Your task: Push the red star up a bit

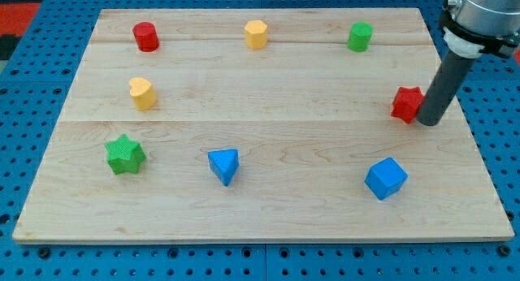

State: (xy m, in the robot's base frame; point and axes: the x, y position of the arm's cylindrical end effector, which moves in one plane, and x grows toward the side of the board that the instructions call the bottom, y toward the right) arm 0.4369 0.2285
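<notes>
The red star [405, 103] lies near the right edge of the wooden board [260, 212], about halfway up. My tip [429, 122] stands just to the star's right and a little below it, touching or almost touching its right side. The dark rod rises from there to the view's top right and hides part of the star's right edge.
A red cylinder [146, 36], a yellow block [256, 34] and a green cylinder [360, 36] line the top. A yellow heart [142, 93] and green star [124, 155] sit at the left. A blue triangle [224, 166] and blue cube [385, 179] lie near the bottom.
</notes>
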